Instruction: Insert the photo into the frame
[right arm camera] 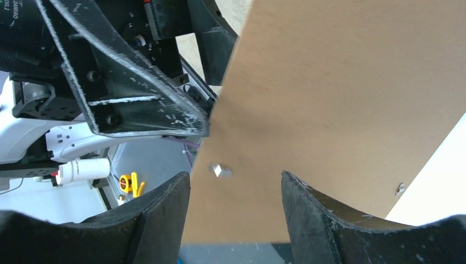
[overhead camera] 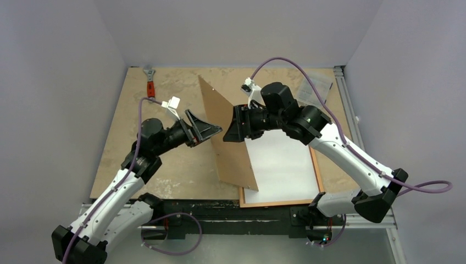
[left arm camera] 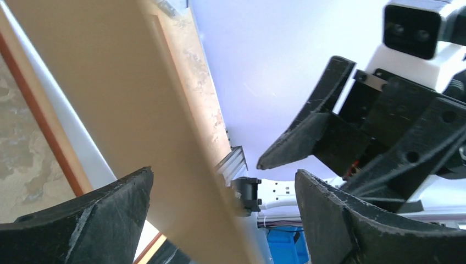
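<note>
Top external view: the photo point(overhead camera: 225, 137) stands almost on edge, plain brown back toward the left arm. Its near lower corner sits at the left rail of the frame point(overhead camera: 280, 203), which lies flat on the tabletop point(overhead camera: 165, 165) with its white inner panel showing. Standing there, the print seems set to hinge about that low edge and tip into the opening rather than be carried across.

The left tool point(overhead camera: 207, 130) is spread wide. Its wrist view shows the sheet passing slantwise between the two fingers without being pinched, and one fingertip sits right at the sheet. The right tool point(overhead camera: 232, 128) faces it from the frame side, only part open, with the brown face filling its wrist view beyond the fingers. Neither clamps, so I judge they work as props on opposite faces, keeping the thin sheet from toppling either way.

Well apart at the far edge lie an orange-handled wrench point(overhead camera: 149, 82) and a clear plastic bag point(overhead camera: 316, 85).
</note>
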Robot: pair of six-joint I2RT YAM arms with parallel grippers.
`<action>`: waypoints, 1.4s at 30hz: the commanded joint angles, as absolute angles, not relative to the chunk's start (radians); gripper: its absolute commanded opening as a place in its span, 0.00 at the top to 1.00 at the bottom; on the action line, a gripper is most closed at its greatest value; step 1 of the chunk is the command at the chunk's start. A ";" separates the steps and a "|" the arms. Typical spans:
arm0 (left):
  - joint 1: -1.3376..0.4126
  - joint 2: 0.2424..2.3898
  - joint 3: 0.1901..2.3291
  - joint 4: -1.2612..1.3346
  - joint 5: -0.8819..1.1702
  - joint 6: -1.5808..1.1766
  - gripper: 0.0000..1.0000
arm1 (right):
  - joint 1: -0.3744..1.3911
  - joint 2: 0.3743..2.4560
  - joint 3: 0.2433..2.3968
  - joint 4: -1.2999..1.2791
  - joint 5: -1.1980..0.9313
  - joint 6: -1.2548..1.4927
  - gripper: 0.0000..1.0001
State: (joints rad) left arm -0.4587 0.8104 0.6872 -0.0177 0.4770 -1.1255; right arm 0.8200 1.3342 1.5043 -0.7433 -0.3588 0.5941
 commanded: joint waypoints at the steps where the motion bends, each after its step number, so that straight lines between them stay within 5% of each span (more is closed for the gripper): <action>1: -0.462 0.758 0.683 0.053 0.489 -1.130 0.04 | 0.821 1.294 1.492 -0.696 -0.365 0.608 0.40; 8: -0.461 0.833 0.709 -0.104 0.440 -1.074 0.13 | 0.817 1.289 1.488 -0.690 -0.352 0.614 0.40; 12: -0.461 0.853 0.701 -0.221 0.340 -1.035 0.32 | 0.803 1.281 1.473 -0.700 -0.336 0.612 0.40; 17: -0.462 0.844 0.658 -0.279 0.254 -1.026 0.70 | 0.757 1.249 1.396 -0.672 -0.347 0.611 0.40; 20: -0.461 0.831 0.645 -0.311 0.226 -1.020 0.81 | 0.695 1.230 1.327 -0.654 -0.399 0.611 0.40; 29: -0.460 0.765 0.661 -0.401 0.176 -0.989 1.00 | 0.485 1.224 1.192 -0.737 -0.240 0.454 0.37; 42: -0.446 0.725 0.724 -0.364 0.299 -0.971 1.00 | 0.088 1.208 0.963 -0.673 0.017 0.443 0.15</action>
